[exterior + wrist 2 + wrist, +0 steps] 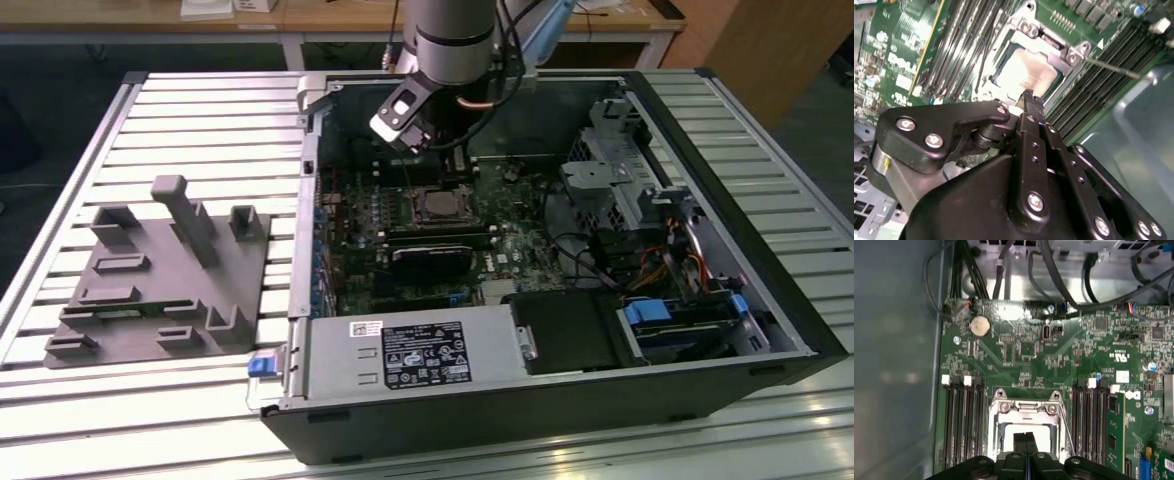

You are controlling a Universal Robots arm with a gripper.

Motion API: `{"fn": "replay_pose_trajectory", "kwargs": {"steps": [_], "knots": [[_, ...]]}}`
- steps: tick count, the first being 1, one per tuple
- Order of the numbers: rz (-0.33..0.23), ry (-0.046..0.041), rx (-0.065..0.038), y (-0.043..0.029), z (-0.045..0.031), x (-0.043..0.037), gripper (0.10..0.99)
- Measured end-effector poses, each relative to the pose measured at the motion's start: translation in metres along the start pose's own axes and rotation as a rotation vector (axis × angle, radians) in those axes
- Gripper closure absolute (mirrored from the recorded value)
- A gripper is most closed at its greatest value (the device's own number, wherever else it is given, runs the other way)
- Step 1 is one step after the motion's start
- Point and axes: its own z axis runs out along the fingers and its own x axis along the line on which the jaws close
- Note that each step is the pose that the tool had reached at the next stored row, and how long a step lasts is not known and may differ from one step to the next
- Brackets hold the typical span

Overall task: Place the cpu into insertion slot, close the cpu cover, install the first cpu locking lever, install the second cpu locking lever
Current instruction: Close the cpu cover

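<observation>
My gripper (1025,439) has its two fingers pressed flat together with nothing between them, tips pointing down at the socket. In the second wrist view the gripper (1027,96) hangs just over the near edge of the cpu (1026,70); I cannot tell whether it touches.

The cpu sits in the insertion slot (438,205), its pale top showing through the square window of the cpu cover (1023,409), which looks laid down over it. A thin locking lever (1114,69) juts out sideways from one corner of the frame and, as I judge it, is not hooked down.

I take the step in hand to be work on the cover and its levers. To do it well I should bear on the metal frame or the rod with the closed tips, never on the chip's top, move squarely, and keep off the memory slots (961,425) flanking the socket.

The socket sits on the motherboard (1029,355) inside the open computer case (561,405). The case also holds a silver-grey power supply (424,355) with a label, a drive cage (607,170) and bundled cables (661,265). Beside the case, on the exterior view's left, a grey fixture (160,285) with upright posts rests on the slatted table (200,130).
</observation>
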Motion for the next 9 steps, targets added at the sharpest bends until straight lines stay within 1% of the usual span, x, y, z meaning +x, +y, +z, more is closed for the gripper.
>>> {"fn": "replay_pose_trajectory", "kwargs": {"steps": [5, 9], "knots": [[0.000, 0.0002, 0.000, -0.0093, 0.0033, -0.0008, 0.980], [0.000, 0.0002, 0.000, -0.0124, 0.0060, -0.0014, 0.980]]}}
